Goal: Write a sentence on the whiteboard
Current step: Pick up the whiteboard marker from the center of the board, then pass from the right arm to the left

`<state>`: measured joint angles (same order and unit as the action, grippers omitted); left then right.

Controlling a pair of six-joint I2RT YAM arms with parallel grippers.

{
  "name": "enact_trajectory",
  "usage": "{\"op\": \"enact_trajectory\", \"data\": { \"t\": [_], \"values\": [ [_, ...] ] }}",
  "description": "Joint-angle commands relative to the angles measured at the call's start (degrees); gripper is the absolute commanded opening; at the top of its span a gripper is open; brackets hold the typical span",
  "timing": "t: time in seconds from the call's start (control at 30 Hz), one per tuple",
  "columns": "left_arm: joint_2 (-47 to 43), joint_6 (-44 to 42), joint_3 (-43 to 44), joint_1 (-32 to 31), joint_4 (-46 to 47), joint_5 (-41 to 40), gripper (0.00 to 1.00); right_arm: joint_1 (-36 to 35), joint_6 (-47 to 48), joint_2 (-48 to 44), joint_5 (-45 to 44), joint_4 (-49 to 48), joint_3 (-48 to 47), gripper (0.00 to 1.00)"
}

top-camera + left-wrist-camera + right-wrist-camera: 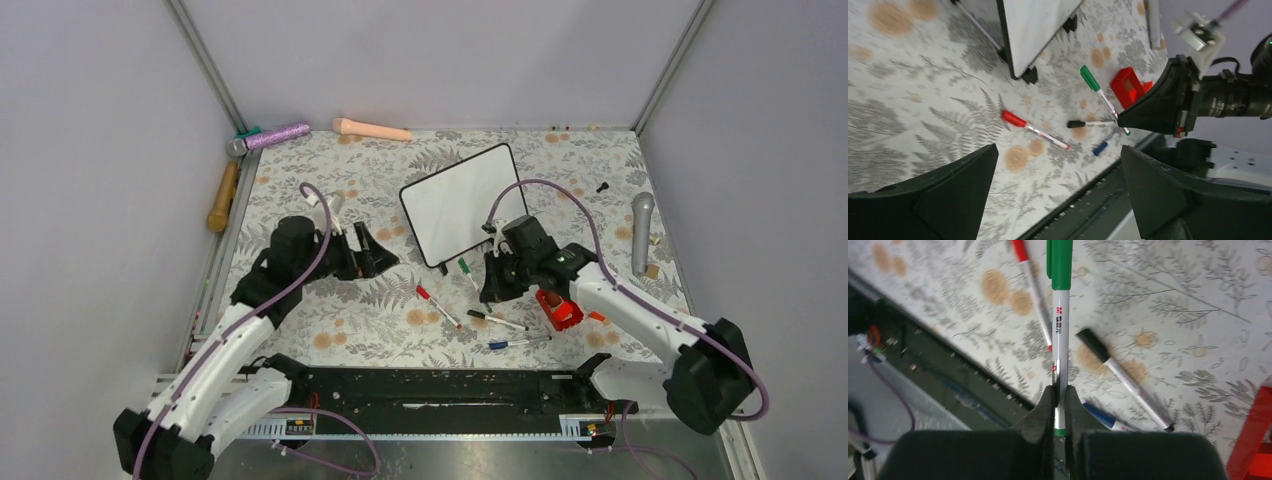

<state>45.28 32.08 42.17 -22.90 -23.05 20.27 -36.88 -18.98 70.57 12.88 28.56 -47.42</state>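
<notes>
The whiteboard (463,203) lies tilted at the middle back of the table, its black-framed white face blank; no sentence shows on it. In the left wrist view a corner of the whiteboard (1035,30) shows at the top. My right gripper (495,285) is shut on the tail end of a green marker (466,272), just in front of the board's near corner. The right wrist view shows the gripper (1058,390) pinching the white barrel of the marker (1061,315), green cap pointing away. My left gripper (385,258) hovers left of the board, open and empty, fingers wide (1058,150).
A red pen (438,306), a black pen (497,320) and a blue pen (520,342) lie near the front. A red block (560,310) sits under my right arm. A grey microphone (641,230) lies right; a purple microphone (270,137), peach cylinder (372,129) and wooden handle (223,197) lie back left.
</notes>
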Motion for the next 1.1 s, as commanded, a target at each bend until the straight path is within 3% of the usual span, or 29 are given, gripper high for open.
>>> {"op": "enact_trajectory", "data": {
  "t": [0.0, 0.1, 0.13, 0.27, 0.43, 0.73, 1.03, 1.07],
  "values": [
    [5.24, 14.03, -2.45, -0.03, 13.43, 10.72, 0.93, -0.41, 3.01, -6.63, 13.19, 1.86, -2.18, 0.0],
    [8.46, 20.61, -4.32, -0.21, 22.15, 13.18, 0.71, -0.4, 2.9, -7.62, 19.68, -1.1, -2.6, 0.0],
    [9.42, 22.41, -4.77, -0.35, 24.35, 13.66, 0.67, -0.45, 2.5, -7.4, 21.76, -2.01, -2.92, 0.0],
    [13.41, 26.92, -4.56, -1.35, 29.6, 15.16, 0.66, -0.47, 1.22, -5.22, 27.78, -4.37, -5.79, 0.0],
    [14.92, 27.25, -3.67, -2.59, 29.53, 15.75, 0.66, -0.61, 0.22, -3.22, 30.41, -6.59, -9.09, 0.0],
    [15.05, 27.71, -3.55, -2.66, 29.42, 17.25, 0.45, -1.0, -1.97, -0.35, 31.61, -10.57, -11.05, 0.0],
    [15.85, 27.95, -3.5, -2.85, 29.74, 17.7, 0.44, -1.25, -2.49, 1.67, 32.35, -11.4, -13.02, 0.0],
    [15.93, 28.02, -3.5, -2.86, 29.84, 17.71, 0.38, -1.26, -2.46, 1.81, 32.29, -11.42, -13.17, 0.0]
  ]
}}
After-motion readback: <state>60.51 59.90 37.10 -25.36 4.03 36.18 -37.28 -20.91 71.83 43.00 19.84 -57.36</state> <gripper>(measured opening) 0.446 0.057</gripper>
